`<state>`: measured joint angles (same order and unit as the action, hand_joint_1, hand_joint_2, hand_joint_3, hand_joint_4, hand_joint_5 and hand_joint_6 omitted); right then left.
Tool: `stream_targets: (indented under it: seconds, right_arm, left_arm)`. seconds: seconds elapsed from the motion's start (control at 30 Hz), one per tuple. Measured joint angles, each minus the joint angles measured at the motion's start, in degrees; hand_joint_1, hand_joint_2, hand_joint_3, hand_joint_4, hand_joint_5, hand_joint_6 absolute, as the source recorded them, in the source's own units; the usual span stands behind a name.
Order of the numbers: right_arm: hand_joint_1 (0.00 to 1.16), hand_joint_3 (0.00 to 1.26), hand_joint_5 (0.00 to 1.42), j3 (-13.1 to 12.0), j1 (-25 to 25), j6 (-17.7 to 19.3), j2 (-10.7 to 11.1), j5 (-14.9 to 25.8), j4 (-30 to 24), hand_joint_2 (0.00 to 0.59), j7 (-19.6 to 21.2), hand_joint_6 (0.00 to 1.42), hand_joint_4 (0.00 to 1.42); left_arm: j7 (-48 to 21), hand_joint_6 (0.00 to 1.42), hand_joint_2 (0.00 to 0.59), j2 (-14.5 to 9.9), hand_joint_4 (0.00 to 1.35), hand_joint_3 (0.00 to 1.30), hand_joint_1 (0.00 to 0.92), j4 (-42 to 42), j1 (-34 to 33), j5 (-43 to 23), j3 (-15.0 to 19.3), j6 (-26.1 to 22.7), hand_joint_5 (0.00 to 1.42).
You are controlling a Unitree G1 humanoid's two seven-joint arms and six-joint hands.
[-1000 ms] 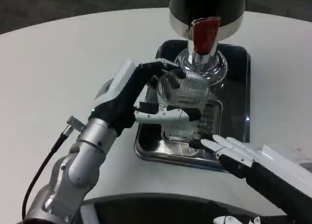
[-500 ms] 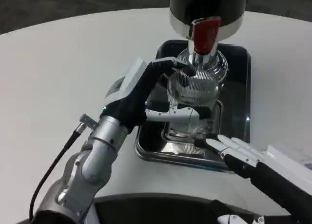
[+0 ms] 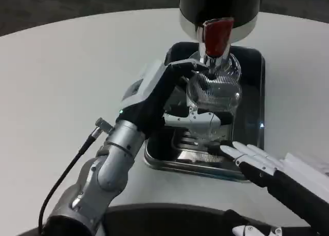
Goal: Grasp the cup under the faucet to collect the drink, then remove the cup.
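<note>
Carried to the right since a second ago, the clear ribbed cup (image 3: 213, 94) now sits directly beneath the red-handled faucet (image 3: 216, 38), its mouth facing up and its long axis about vertical. Fingers (image 3: 198, 120) of the left hand (image 3: 172, 100) wrap the cup, thumb low across its side and the others over the rim. The cup hangs above the metal drip tray (image 3: 254, 118), which rests on the white worktop (image 3: 67, 76). At lower right, the right hand (image 3: 254, 161) lies at the tray's near edge, fingers straight, holding nothing.
</note>
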<state>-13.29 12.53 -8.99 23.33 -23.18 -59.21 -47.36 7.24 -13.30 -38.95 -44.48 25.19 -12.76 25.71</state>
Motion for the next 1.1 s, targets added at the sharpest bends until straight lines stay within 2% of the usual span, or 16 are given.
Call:
stream_targets:
  seconds: [0.37, 0.47, 0.57, 0.63, 0.73, 0.9, 1.1]
  right_arm:
    - [0.48, 0.06, 0.00, -0.98, 0.75, 0.07, 0.01, 0.56, 0.00, 0.456, 0.46, 0.00, 0.00]
    - [0.48, 0.06, 0.00, -1.24, 1.10, 0.51, 0.01, 1.08, 0.00, 0.456, 0.68, 0.00, 0.00]
    - [0.48, 0.06, 0.00, -1.67, 1.44, 1.04, -0.18, 1.49, 0.00, 0.456, 1.52, 0.00, 0.00]
    - [0.48, 0.06, 0.00, -1.92, 1.64, 1.38, -0.25, 2.20, 0.00, 0.456, 2.18, 0.00, 0.00]
    - [0.48, 0.07, 0.00, -2.04, 2.17, 1.88, -0.25, 2.39, 0.00, 0.456, 2.84, 0.00, 0.00]
    - [0.50, 0.07, 0.00, -2.19, 3.42, 3.24, -0.40, 2.71, 0.00, 0.454, 3.80, 0.00, 0.00]
    - [0.51, 0.08, 0.00, -2.49, 4.69, 4.45, -0.78, 3.36, 0.00, 0.455, 4.98, 0.00, 0.00]
  left_arm:
    - [0.08, 0.52, 0.048, 0.14, 0.82, 0.76, 0.633, -1.13, -0.70, -0.02, -0.61, 0.48, 0.86]
    - [0.14, 0.48, 0.066, 0.12, 0.66, 0.71, 0.609, -1.13, -0.70, -0.10, -0.81, 0.51, 0.78]
    - [-0.33, 0.43, 0.084, 0.08, 0.51, 0.65, 0.537, -1.12, -0.69, -0.28, -0.93, 0.78, 0.66]
    - [-0.81, 0.39, 0.089, 0.02, 0.27, 0.62, 0.492, -1.12, -0.66, -0.64, -0.98, 0.99, 0.50]
    - [-1.61, 0.35, 0.113, -0.05, 0.11, 0.56, 0.450, -1.12, -0.59, -0.98, -1.09, 1.38, 0.41]
    - [-2.45, 0.32, 0.117, -0.12, 0.03, 0.40, 0.427, -1.12, 0.01, -1.41, -1.20, 2.33, 0.33]
    - [-2.45, 0.30, 0.120, -0.21, 0.01, 0.40, 0.427, -1.04, 1.39, -1.81, -1.19, 2.55, 0.31]
